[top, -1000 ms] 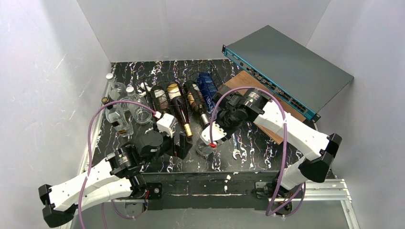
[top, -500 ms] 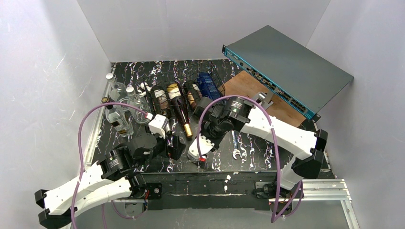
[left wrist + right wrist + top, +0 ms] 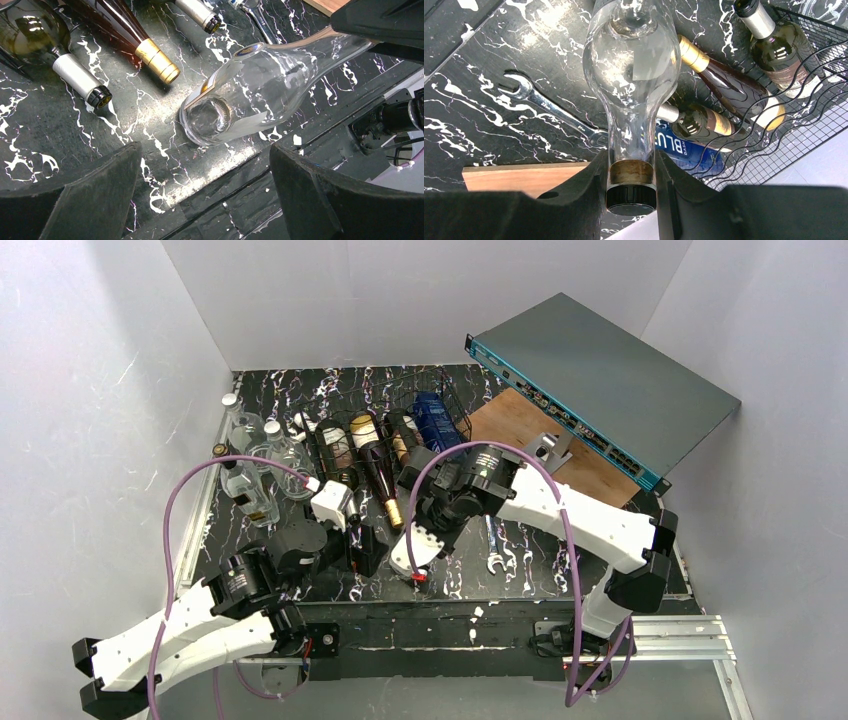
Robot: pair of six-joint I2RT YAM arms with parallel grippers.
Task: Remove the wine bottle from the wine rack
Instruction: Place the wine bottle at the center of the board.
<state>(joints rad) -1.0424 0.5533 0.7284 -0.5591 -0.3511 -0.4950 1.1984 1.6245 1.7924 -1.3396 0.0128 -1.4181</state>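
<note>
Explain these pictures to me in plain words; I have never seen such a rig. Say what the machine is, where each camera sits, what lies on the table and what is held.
These are two robot arms bolted at the table's near edge, each ending in a two-finger gripper. One picture looks down from above and behind; the other two come from cameras on the wrists. On the black marbled table are a wire wine rack with dark wine bottles, small glass bottles to the left, a wrench, a wooden board and a flat grey box. The right gripper is shut on the neck of a clear bottle, held tilted. The left gripper is open and holds nothing.
</note>
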